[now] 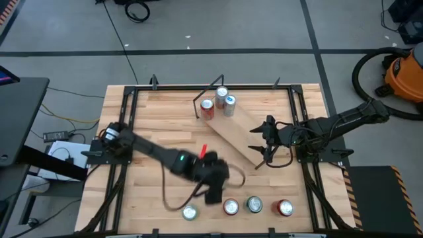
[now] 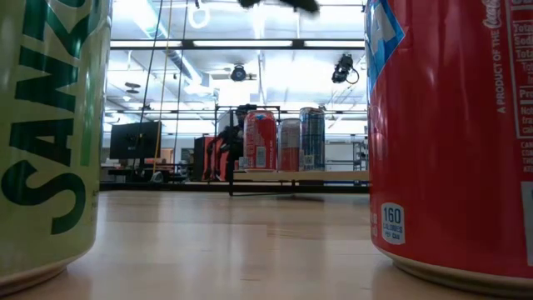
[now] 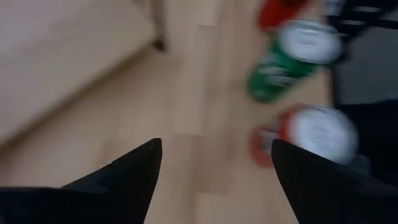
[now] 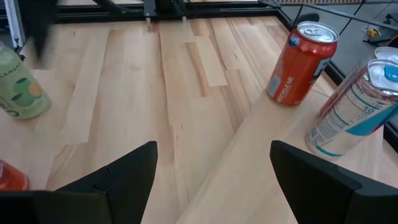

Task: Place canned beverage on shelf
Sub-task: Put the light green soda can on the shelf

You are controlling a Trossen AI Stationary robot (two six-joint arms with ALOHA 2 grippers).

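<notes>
Cans (image 1: 230, 207) row just beyond left gripper (image 1: 213, 196) | fingers apart, empty, not yet lined up for pickup | shelf (image 1: 239, 132) holds three | right gripper (image 1: 264, 145) apart, waiting beside shelf

Three upright cans (image 1: 219, 102) on far end of small light-wood rod-legged shelf (image 1: 241, 135); four cans (image 1: 238, 207) in row near the shelf, along counter (image 1: 158, 125) front edge.

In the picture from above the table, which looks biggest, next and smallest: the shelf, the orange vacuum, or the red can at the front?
1. Shelf, the long board.
2. Orange vacuum, partly cut off by the picture's edge, so this is unsure.
3. Red can, clearly smallest.
</notes>
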